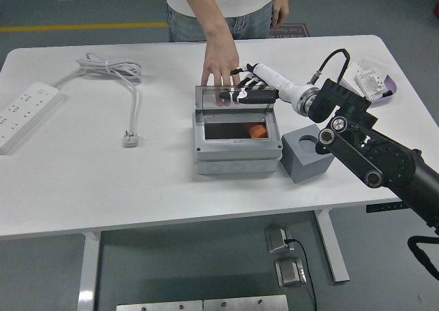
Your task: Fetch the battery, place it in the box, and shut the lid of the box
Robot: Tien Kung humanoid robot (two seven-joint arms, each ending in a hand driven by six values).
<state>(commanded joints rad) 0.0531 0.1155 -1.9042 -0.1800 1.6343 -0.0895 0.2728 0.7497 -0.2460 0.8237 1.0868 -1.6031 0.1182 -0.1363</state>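
The orange battery lies inside the grey box, toward its right end, on the dark floor of the compartment. The box sits near the middle of the white table. Its clear lid stands raised along the back edge, roughly upright behind the opening. The robot's right hand is at the lid's upper right part, fingers stretched out flat against it and gripping nothing. A person's hand reaches in from the far side and rests with its fingertips at the back of the lid.

Just right of the box, a grey block with 1 round hole in its top stands on the table. At the left lie a white power strip and its coiled cable, with the plug well apart from the box. A small packet lies at the far right.
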